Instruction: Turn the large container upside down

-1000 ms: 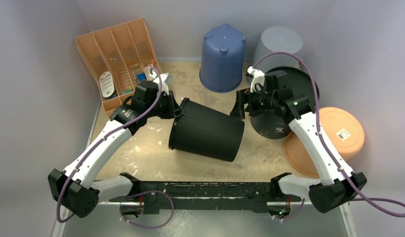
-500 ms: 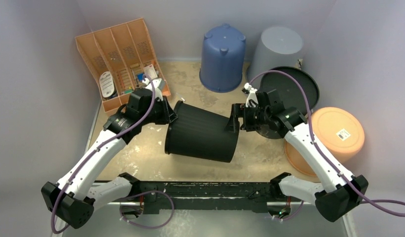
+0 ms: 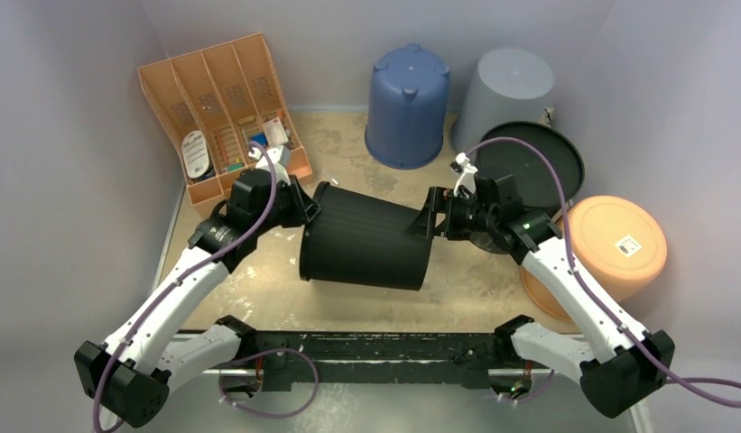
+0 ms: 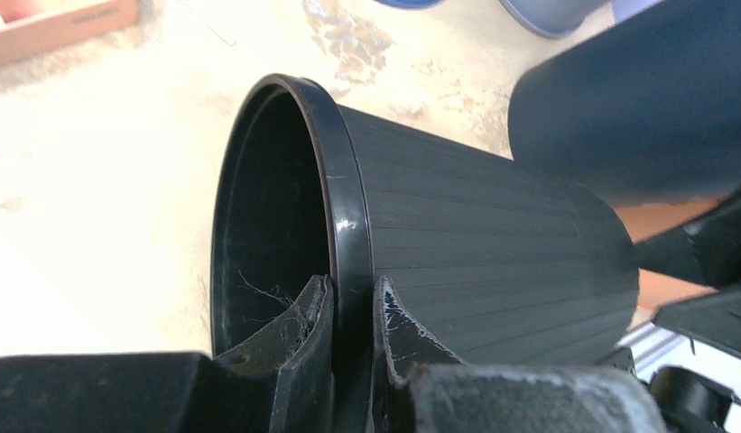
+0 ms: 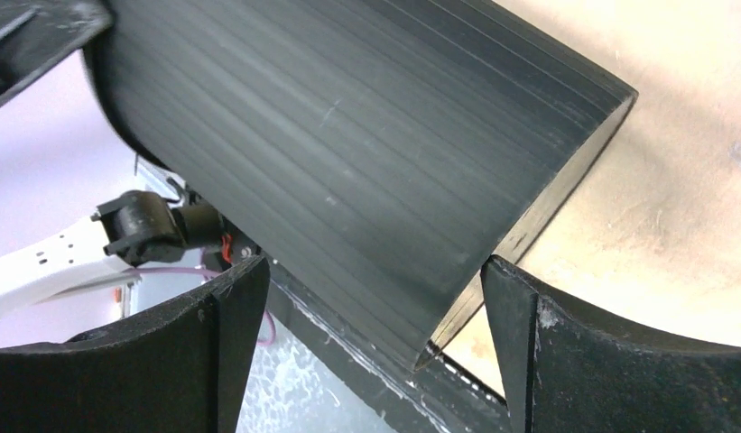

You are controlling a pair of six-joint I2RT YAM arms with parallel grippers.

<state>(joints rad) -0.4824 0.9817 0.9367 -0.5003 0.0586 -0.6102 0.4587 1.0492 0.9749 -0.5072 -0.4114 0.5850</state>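
Observation:
The large container [image 3: 371, 248] is a black ribbed bucket lying on its side at the table's middle, mouth to the left and base to the right. My left gripper [image 3: 309, 207] is shut on its rim [image 4: 348, 225], one finger inside the mouth and one outside, as the left wrist view [image 4: 353, 298] shows. My right gripper [image 3: 431, 215] is open at the base end. In the right wrist view [image 5: 374, 266] its fingers straddle the base corner of the container [image 5: 348, 135] without clearly touching it.
An orange divided organizer [image 3: 222, 99] stands at the back left. An upturned blue bucket [image 3: 407, 104] and a grey bucket [image 3: 509, 86] stand at the back. A black bucket and an upturned orange bucket [image 3: 615, 244] lie to the right. A black rail [image 3: 366, 347] runs along the front.
The container has shifted left and come closer to level, carried by my left gripper. My right gripper has moved left and down to the container's base end.

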